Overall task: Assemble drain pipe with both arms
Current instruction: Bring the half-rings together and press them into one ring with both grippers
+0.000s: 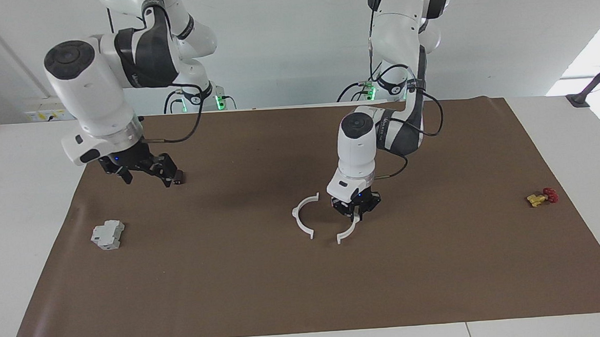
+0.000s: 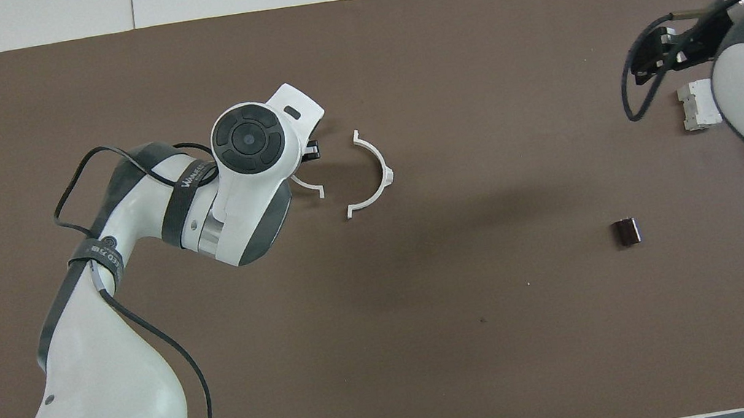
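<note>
The drain pipe lies as two white half-ring arcs on the brown mat [image 1: 439, 284], their open sides facing each other with a gap between. My left gripper [image 1: 356, 217] stands straight down on the arc toward the left arm's end [image 1: 346, 231], fingers closed on its middle. In the overhead view my wrist hides most of that arc [image 2: 311, 185]. The other arc [image 1: 301, 217] lies free beside it and also shows in the overhead view [image 2: 377, 171]. My right gripper [image 1: 146, 180] hangs open and empty in the air over the right arm's end of the mat, and the overhead view shows it too [image 2: 648, 58].
A grey blocky part [image 1: 108, 234] lies toward the right arm's end. A small dark block [image 2: 627, 231] lies nearer to the robots than it. A yellow-and-red valve [image 1: 542, 197] lies toward the left arm's end.
</note>
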You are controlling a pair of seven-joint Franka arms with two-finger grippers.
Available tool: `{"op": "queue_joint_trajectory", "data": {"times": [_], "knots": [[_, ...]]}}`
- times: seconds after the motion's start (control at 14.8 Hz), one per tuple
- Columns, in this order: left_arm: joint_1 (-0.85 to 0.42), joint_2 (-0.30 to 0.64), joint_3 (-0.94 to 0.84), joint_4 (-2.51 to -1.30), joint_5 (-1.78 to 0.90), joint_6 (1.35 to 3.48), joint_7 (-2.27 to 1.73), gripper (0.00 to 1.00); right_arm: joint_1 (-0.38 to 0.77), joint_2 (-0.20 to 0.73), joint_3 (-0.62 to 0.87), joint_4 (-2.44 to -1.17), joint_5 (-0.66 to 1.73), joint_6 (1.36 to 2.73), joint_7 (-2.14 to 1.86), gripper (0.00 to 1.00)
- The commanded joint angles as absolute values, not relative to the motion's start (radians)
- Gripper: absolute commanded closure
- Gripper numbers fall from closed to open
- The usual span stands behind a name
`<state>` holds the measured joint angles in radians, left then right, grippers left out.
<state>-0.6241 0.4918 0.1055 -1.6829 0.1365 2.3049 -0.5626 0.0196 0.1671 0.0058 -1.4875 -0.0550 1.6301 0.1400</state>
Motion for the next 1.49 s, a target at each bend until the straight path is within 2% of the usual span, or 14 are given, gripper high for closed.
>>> {"op": "queue_joint_trajectory", "data": {"times": [0.0,0.47,0.61,0.75,0.95,1.42], "knots": [[-0.653,0.545,0.115,-1.625,0.167,2.318,-0.545,1.0,-0.058,0.043,0.012,-1.509,-0.018,1.519,0.051,0.0],[-0.695,0.54,0.115,-1.646,0.167,2.309,-0.529,1.0,-0.066,0.009,0.015,-1.575,-0.026,1.491,-0.001,0.0],[-0.699,0.537,0.115,-1.654,0.166,2.306,-0.506,1.0,-0.054,-0.028,0.002,-1.637,-0.026,1.508,-0.035,0.0],[-0.699,0.534,0.115,-1.664,0.166,2.303,-0.494,1.0,-0.016,-0.047,-0.029,-1.644,-0.026,1.522,-0.046,0.0],[-0.699,0.529,0.117,-1.666,0.181,2.269,-0.465,1.0,0.018,-0.049,-0.083,-1.655,-0.029,1.537,-0.051,0.0],[-0.707,0.528,0.114,-1.671,0.181,2.286,-0.46,1.0,0.02,-0.035,-0.087,-1.658,-0.018,1.555,-0.051,0.0]]}}
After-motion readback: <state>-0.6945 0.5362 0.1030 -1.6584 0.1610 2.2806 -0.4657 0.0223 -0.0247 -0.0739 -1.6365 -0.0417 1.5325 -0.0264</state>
